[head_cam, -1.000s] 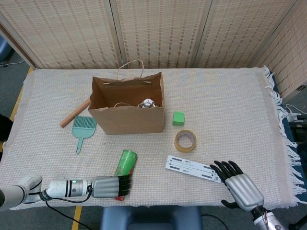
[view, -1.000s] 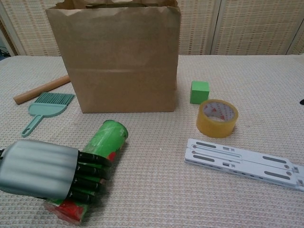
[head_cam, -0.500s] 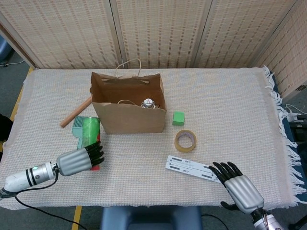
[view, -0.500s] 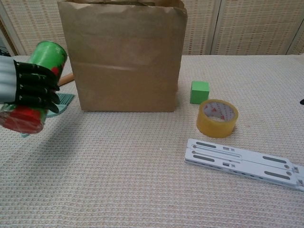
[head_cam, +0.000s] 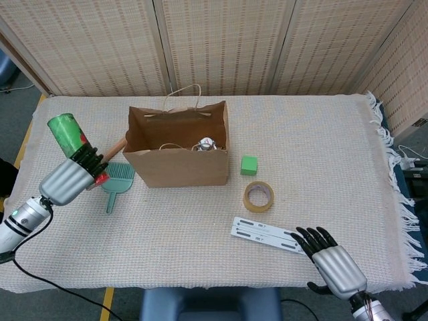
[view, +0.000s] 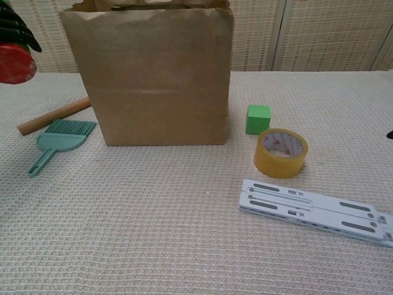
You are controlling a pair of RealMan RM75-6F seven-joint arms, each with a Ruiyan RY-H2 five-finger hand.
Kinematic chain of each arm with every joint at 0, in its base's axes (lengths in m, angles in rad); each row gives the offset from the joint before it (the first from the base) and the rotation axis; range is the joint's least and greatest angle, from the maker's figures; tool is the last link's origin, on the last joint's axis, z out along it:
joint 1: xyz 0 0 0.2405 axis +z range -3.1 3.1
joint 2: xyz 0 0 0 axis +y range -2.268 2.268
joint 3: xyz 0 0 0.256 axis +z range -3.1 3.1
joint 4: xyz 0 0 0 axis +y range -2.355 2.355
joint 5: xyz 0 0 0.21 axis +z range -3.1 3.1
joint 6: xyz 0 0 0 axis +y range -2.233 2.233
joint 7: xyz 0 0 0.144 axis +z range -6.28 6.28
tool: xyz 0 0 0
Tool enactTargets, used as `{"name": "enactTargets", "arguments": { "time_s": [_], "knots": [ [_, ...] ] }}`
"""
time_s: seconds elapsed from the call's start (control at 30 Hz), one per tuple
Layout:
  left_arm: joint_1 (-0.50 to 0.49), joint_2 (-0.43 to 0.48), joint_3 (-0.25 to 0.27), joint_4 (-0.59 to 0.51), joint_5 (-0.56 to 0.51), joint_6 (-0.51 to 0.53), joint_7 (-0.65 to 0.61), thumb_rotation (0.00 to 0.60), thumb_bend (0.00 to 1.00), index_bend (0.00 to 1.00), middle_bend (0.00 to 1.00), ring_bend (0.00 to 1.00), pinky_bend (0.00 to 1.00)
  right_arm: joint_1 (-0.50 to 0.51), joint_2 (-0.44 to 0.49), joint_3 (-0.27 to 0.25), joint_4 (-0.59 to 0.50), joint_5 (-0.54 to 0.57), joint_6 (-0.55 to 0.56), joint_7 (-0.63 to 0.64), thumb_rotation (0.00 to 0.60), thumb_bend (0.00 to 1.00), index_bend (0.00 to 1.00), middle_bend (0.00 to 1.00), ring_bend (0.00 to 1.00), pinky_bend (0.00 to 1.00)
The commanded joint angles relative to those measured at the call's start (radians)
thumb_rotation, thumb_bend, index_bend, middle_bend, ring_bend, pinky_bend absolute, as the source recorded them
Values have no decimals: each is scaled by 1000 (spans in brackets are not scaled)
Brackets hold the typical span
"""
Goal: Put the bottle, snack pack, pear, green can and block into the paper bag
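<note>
While the left hand [head_cam: 67,179] grips the green can [head_cam: 69,134] up in the air, off to the left of the paper bag [head_cam: 179,150], the bag's open mouth lies to the right of the can and higher. The can's long axis is tilted, top leaning away from the bag, so I'd judge it needs carrying rightward over the rim before letting go. The right hand [head_cam: 336,264] hovers near the table's front edge, fingers spread and empty, closer to the green block [head_cam: 249,165] beside the bag.
</note>
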Motion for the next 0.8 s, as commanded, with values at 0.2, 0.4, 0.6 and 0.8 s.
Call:
{"name": "enactTargets", "arguments": {
  "time_s": [0.2,0.4,0.6,0.8],
  "knots": [
    [41,-140,-244,-213,-269,71,-53,600,694,687,732,657,774,4,2,5,1,11,-3,3,600,68,0,0,0,0],
    [49,-179,-414,-453,-485,84,-152,600,693,689,730,657,772,9,-1,6,4,22,-15,-1,600,68,0,0,0,0],
    [38,-196,-545,-606,-549,128,-244,600,696,692,729,657,766,9,-5,5,4,24,-15,-8,600,68,0,0,0,0],
    [45,-219,-608,-736,-571,171,-314,600,700,692,726,657,759,8,-9,2,7,25,-17,-17,600,68,0,0,0,0]
  ]
}}
